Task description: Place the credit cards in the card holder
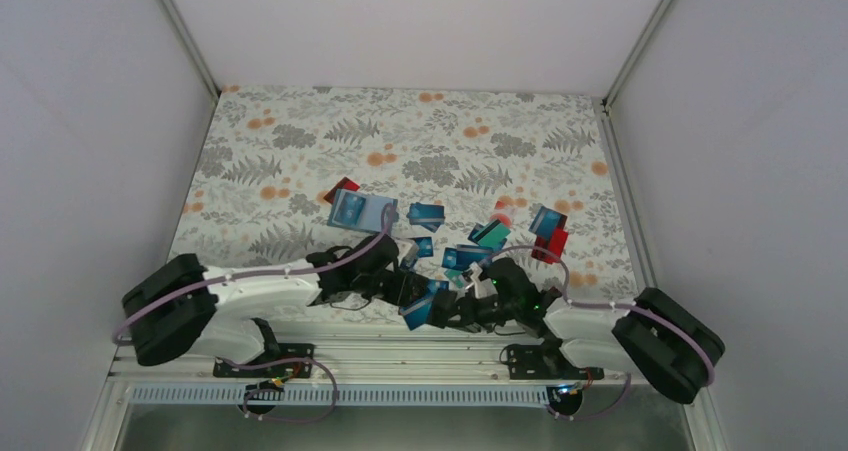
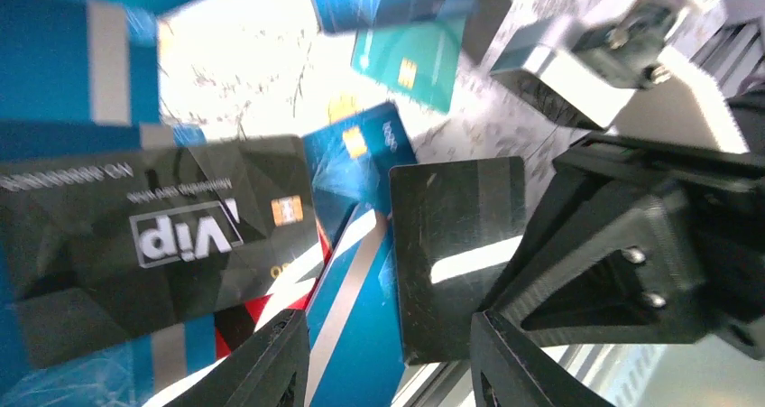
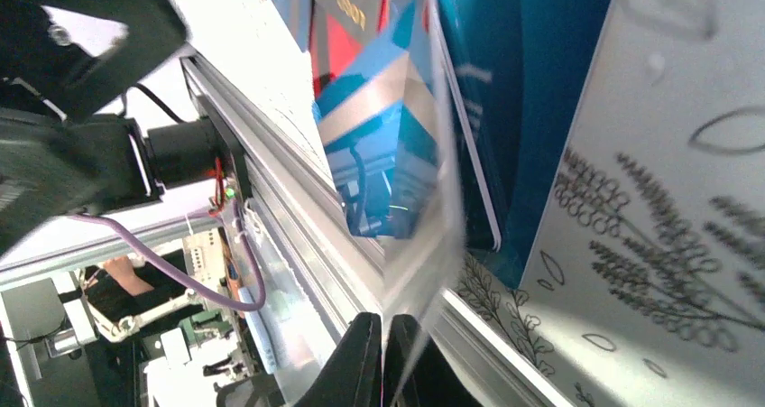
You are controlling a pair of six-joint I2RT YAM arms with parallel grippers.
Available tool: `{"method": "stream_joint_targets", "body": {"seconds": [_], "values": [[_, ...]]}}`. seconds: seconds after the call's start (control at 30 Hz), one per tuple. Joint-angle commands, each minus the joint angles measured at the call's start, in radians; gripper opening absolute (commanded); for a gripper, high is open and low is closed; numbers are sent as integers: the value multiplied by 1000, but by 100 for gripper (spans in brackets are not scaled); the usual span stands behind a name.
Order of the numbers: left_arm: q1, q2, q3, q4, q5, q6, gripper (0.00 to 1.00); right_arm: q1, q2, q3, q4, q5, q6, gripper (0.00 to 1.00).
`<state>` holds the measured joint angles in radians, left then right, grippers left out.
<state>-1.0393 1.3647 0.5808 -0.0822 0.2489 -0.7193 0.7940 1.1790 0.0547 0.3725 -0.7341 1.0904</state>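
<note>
A: Where do we stand, starting at the left?

B: The holder [image 1: 362, 211], as we read that paler blue square, lies open on the table [image 1: 300, 131]. It is beyond the left claw [image 2: 388, 335] and apart from it. We can make out a blue card in it.

A: And that claw?

B: Its fingers stand half apart over a heap of cards [image 2: 352, 281] at the near edge, with a black Vip card [image 2: 153, 235] among them. We see nothing clamped.

A: The middle?

B: More cards lie loose on the table, to the right of the holder.

A: The right claw [image 3: 383, 357]?

B: It is pressed together on one card [image 3: 422, 276]. We see that card edge-on and blurred, so we can't tell its colour.

A: Then we judge the step to be the pickup of a single card, early in the task.

B: Agreed. Next we'd carry it across to the holder and meet a pocket edge-first. We think the soft holder may slide, so the left claw should pin it first.
</note>
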Motion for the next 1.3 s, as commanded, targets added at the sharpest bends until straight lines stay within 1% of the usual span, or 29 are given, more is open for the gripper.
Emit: {"method": "stream_joint_targets", "body": {"seconds": [0.0,0.1,0.2,0.33,0.47,0.6,0.7,0.83,1.0,1.1,1.27], "values": [[48,-100,40,-111,-61,2,45,-74,-78,-20,-53,-26,-59,4],[83,-156,54,-150,-53,20,45,-130,-105,-33,-5,-71,-68,4],[128,-214,69,-178,-27,40,45,-176,-136,-12,-5,-108,-91,4],[212,-288,72,-193,52,72,46,-219,-181,37,-7,-148,-102,4],[288,-334,79,-200,136,111,47,-251,-178,75,4,-195,-109,4],[346,-376,71,-151,279,137,47,-267,-168,165,-32,-245,-167,4],[423,-402,65,-106,415,150,47,-267,-161,270,-101,-262,-243,4],[508,-411,80,-80,578,171,47,-269,-131,358,-96,-315,-280,4],[550,-402,121,-87,676,208,47,-269,-95,473,-104,-379,-322,4],[555,-384,137,-58,714,208,47,-267,-82,523,-112,-409,-341,4],[556,-365,141,30,755,165,47,-263,-52,565,-114,-449,-350,4]]}}
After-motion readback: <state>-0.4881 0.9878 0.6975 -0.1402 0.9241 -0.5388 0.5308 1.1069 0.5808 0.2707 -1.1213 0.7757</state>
